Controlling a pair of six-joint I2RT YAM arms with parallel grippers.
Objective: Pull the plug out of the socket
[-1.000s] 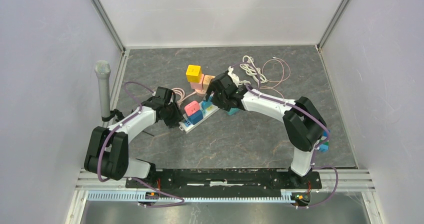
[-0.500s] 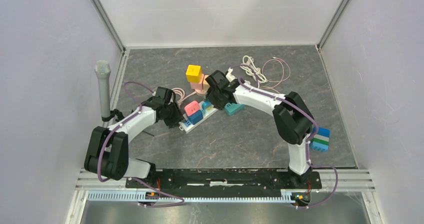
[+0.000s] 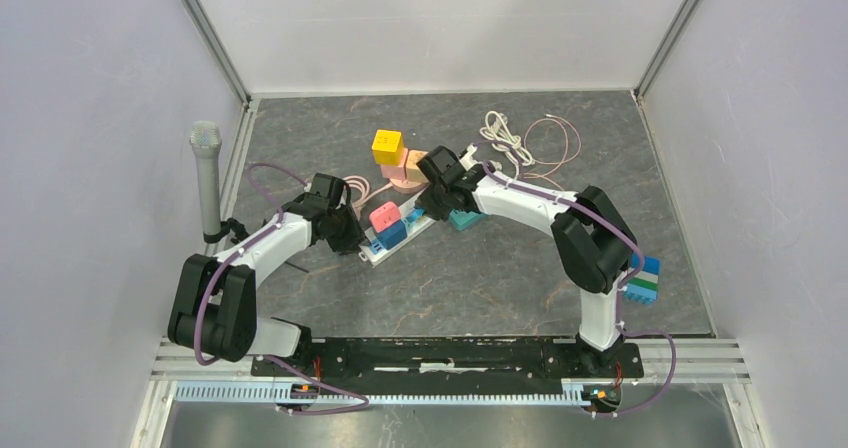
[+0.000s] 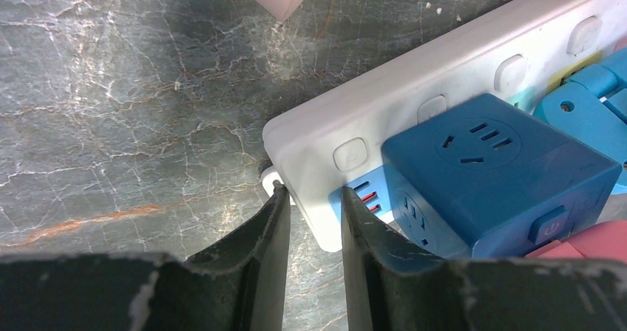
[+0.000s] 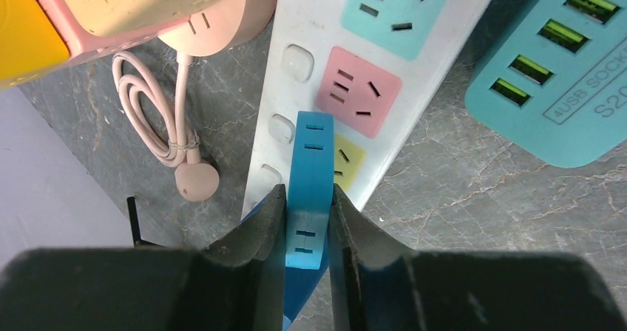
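The socket is a white power strip [image 3: 372,254] lying diagonally on the floor mid-table. A flat light-blue plug [image 5: 311,161] stands upright in it, next to a dark blue cube adapter [image 4: 495,176] and a pink cube [image 3: 383,214]. My right gripper [image 5: 307,194] is shut on the light-blue plug, one finger on each flat side. My left gripper [image 4: 313,194] pinches the strip's near end [image 4: 325,161], its fingers touching both sides of the corner. In the top view the left gripper [image 3: 352,238] sits at the strip's left end and the right gripper [image 3: 425,206] over its middle.
A teal USB block [image 5: 554,65] lies right of the strip. A pink adapter [image 3: 402,171] with a yellow cube [image 3: 387,146] on top and a coiled pink cord [image 5: 155,117] sits behind. White and pink cables [image 3: 520,138] lie far right, a microphone [image 3: 206,178] stands left.
My right gripper has closed from wide open onto the light-blue plug after lowering slightly. The left gripper has tightened on the strip's end. The strip has not moved.
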